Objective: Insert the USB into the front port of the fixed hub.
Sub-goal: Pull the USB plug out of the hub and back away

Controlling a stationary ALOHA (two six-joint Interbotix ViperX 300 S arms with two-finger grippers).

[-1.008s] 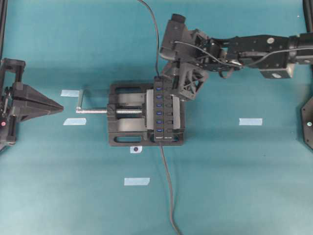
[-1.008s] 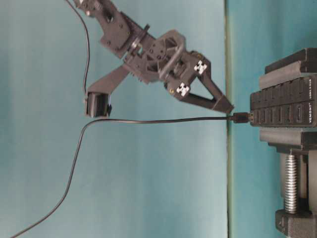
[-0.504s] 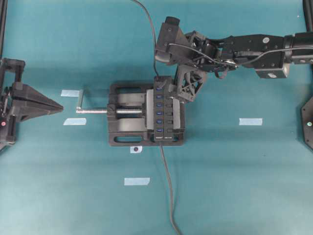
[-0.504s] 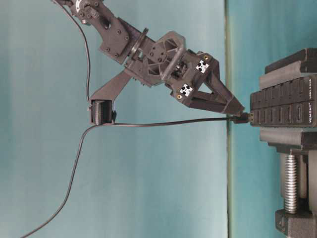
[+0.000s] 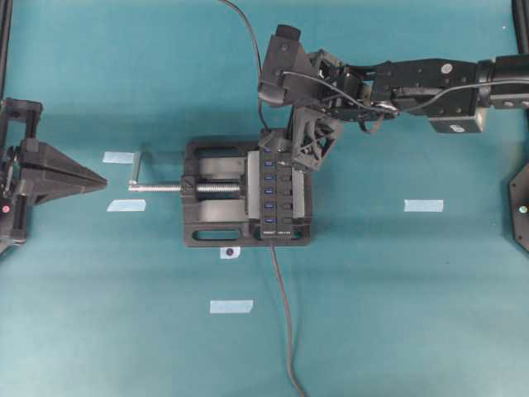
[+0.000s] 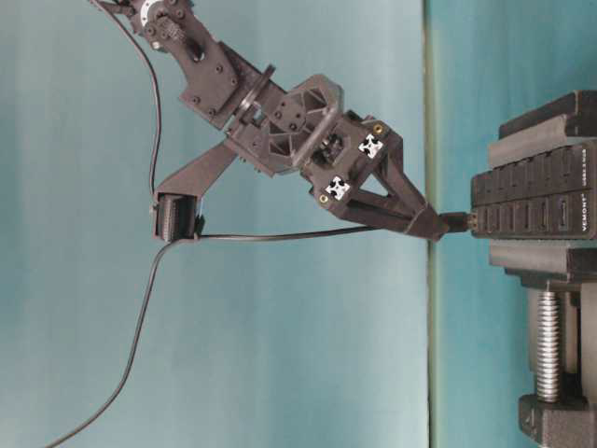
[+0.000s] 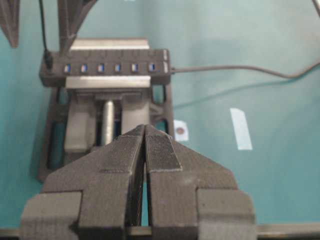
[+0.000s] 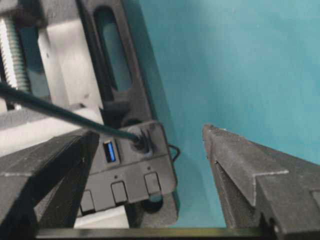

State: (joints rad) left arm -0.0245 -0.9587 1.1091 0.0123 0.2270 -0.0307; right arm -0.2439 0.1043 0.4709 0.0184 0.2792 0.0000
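The small black USB plug [image 8: 141, 143] on its long thin dark grey cable [image 6: 270, 235] is sitting in the end port of the long narrow black hub bar [image 5: 272, 184], at the far end of the row nearest the table's back edge. In the right wrist view the plug is appearing seated with no finger touching it; in the table-level view its body is butting against the hub's end face. Insertion is judged done or nearly so; whether it is fully home cannot be told, and what is left is for the arm to clear away.

The right gripper [image 8: 150, 165] is standing wide apart, its two fingers flanking the plugged end of the hub and holding nothing. The left gripper [image 7: 145, 145] is resting well apart at the table's left edge, pads pressed together on nothing.

The hub is lying clamped in the wide black vise [image 5: 211, 194] with a silver screw and crank, near the middle of the teal table surface [image 5: 397, 298]. The hub's own dark cord [image 5: 283, 314] is running off towards the front edge.

Count: one plug, one hub, one vise, two grippers, four pale tape strips [image 5: 424, 205], six blue ports showing in the left wrist view
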